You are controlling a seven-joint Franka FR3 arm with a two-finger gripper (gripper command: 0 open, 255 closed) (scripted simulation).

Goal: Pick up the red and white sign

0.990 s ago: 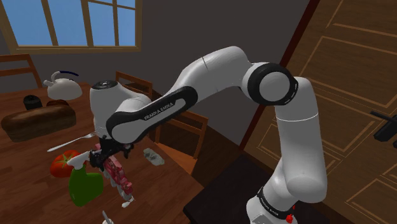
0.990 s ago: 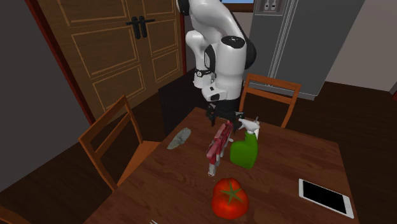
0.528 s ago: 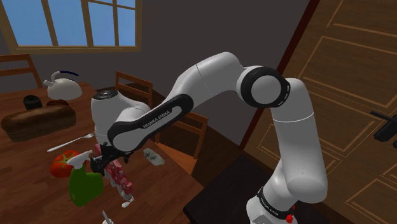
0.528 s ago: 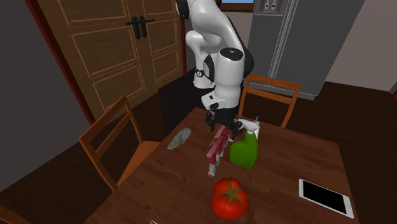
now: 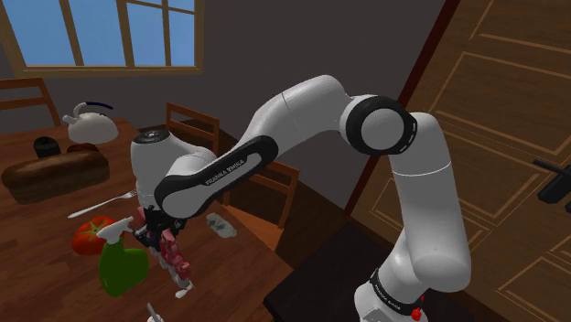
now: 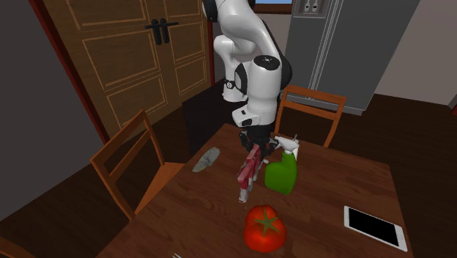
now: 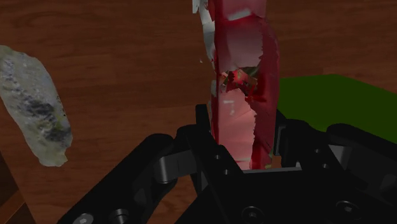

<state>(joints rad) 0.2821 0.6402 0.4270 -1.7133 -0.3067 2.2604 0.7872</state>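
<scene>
Grip — tool [image 7: 243,127] clamped on sign [image 7: 245,76], fingers [image 7: 203,140] against both flanks | sign lies on table [image 6: 329,194] just beside green bottle [image 6: 280,176] | long axis runs straight out from tool, pale far end toward tomato [image 6: 264,229] | risk: I hold it near one end — lifting could let it swing, slip, or nudge the green bottle.

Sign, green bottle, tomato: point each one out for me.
sign [image 6: 247,174], second exterior view, middle of its red body.
green bottle [image 6: 280,177], second exterior view, its green body.
tomato [image 6: 264,229], second exterior view, its red top.
</scene>
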